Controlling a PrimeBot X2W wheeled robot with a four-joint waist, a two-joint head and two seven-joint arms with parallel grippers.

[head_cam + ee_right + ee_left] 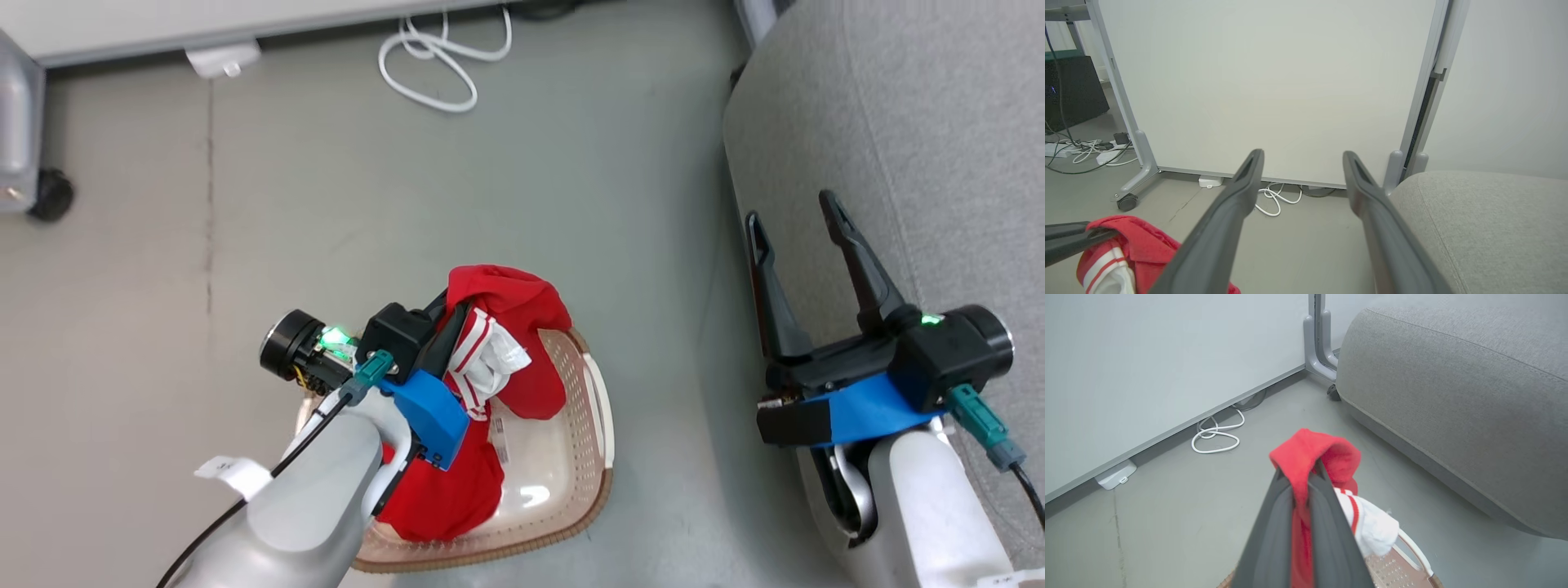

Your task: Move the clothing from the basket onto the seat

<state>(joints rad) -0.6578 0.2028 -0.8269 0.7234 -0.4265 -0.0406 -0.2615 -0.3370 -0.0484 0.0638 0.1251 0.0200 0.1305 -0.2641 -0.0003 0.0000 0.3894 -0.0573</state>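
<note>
Holding: left claw (1299,477), fingers pressed together on a bunched fold of the red sports garment (510,306), which is raised above the far end of the laundry basket (602,408).

Idle: right claw (788,206), fingers spread wide, empty, poised over the near edge of the sofa seat (898,122).

Location of goods: none on the seat. More red cloth lies in the basket under the left forearm; it cannot be told whether this is a second piece or the tail of the lifted one.

Hazards, judged:
- Grip takes only a narrow ridge of slack knit, so the fabric may slide out partway across and land on the floor (326,204) between basket and seat.
- Trailing cloth may snag the rim and drag or tip the light basket.

Materials:
- Garment: soft, limp red knit with white-striped trim and a white lining patch.
- Basket: cream perforated plastic, rounded, brown braided-look rim.
- Seat: grey woven upholstery, rounded edges, one seam.
- Floor: smooth grey, with a looped white cable (433,65) by the pale partition panel (1269,81).
</note>
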